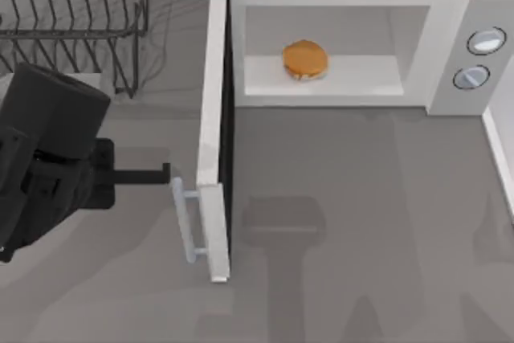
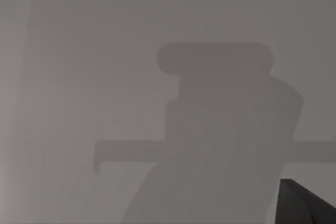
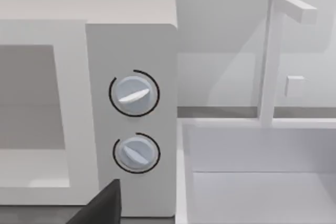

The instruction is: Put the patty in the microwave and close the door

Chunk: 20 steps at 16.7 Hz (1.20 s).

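Observation:
The patty (image 1: 305, 60), a small orange-brown dome, lies on the floor of the white microwave's (image 1: 446, 46) pale cavity, left of the middle. The door (image 1: 213, 118) stands swung wide open, edge-on and pointing toward the table's front, with its pale bar handle (image 1: 186, 222) on the outer face near the free end. My left gripper (image 1: 166, 173) reaches from the left up to the door's outer face, just above the handle. The left wrist view looks at a flat pale surface with the arm's shadow on it. A dark part of my right gripper (image 3: 100, 208) shows below the two knobs (image 3: 134, 94).
A black wire rack (image 1: 80, 14) stands at the back left, behind my left arm (image 1: 48, 158). A white sink (image 3: 262, 182) with a tap (image 3: 270, 56) sits right of the microwave. Grey tabletop (image 1: 361, 222) spreads in front of the cavity.

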Available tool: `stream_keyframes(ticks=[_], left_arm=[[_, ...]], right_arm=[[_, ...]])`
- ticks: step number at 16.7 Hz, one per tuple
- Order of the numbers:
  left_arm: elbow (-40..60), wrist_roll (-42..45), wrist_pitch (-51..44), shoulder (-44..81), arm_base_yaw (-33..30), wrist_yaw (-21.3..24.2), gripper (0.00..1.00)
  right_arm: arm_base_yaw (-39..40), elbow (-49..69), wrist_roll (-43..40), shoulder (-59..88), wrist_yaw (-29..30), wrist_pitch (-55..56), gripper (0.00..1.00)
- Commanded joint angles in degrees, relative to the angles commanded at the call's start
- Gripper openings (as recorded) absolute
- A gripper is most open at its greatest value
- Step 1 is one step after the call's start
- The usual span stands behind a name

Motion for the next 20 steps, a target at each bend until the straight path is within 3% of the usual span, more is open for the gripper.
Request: stream_keyframes(ticks=[9, 13, 15, 20], left_arm=[[-14.7, 0.3, 23.3, 6.4, 0.1, 0.2, 0.00], [-15.3, 0.3, 23.9, 6.8, 0.1, 0.2, 0.00], [-10.5, -0.1, 22.8, 4.2, -3.2, 0.6, 0.00], [-3.3, -6.9, 21.5, 13.1, -11.2, -5.3, 0.00]], right_arm=[[0.0, 0.0, 0.0, 0.0, 0.0, 0.0, 1.00], [0.0, 0.0, 0.0, 0.0, 0.0, 0.0, 1.00], [0.0, 0.0, 0.0, 0.0, 0.0, 0.0, 1.00], [0.0, 0.0, 0.0, 0.0, 0.0, 0.0, 1.00]])
